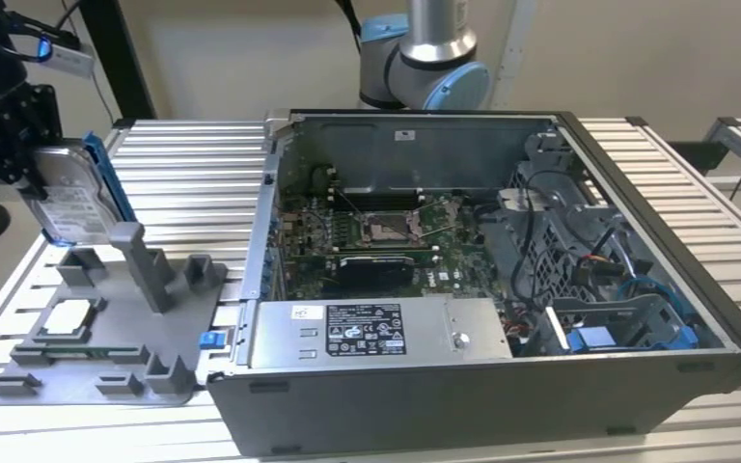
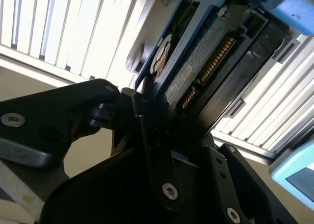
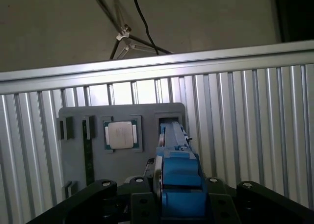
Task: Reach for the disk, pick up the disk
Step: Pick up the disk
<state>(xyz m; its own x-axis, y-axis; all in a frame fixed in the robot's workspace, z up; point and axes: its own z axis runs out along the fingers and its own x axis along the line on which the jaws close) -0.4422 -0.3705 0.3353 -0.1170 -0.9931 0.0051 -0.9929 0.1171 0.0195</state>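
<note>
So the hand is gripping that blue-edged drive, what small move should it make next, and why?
Probably a short lift straight up. The hand is shut on the disk, which hangs on edge, but its lower edge looks roughly level with the top of the tall grey post on the holder tray. Moving sideways first could snag it.
</note>
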